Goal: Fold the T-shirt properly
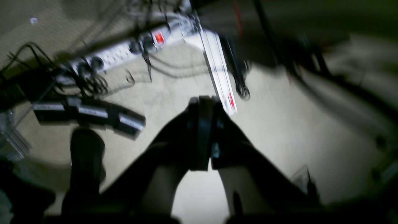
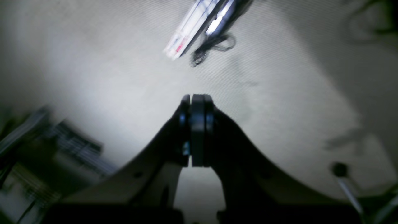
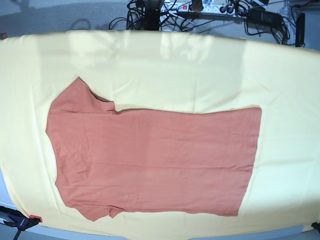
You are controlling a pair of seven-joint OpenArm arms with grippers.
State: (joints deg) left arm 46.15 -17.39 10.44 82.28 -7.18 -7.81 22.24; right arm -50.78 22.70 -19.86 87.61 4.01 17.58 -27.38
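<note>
A pale yellow cloth (image 3: 165, 65) covers the counter; the T-shirt (image 3: 150, 160) lies flat at its centre, sleeves toward 9 o'clock; the left gripper (image 1: 203, 102) and right gripper (image 2: 197, 99) hang over carpet, both pressed together, empty.

A large pale yellow cloth (image 3: 165, 65) covered the table from edge to edge. Beyond its far edge, a white power strip (image 3: 200, 7) lay on grey carpet (image 1: 174, 90) among tangled black cables (image 3: 135, 20). Black power adapters (image 1: 90, 113) sat near the strip, blurred in the left wrist view
</note>
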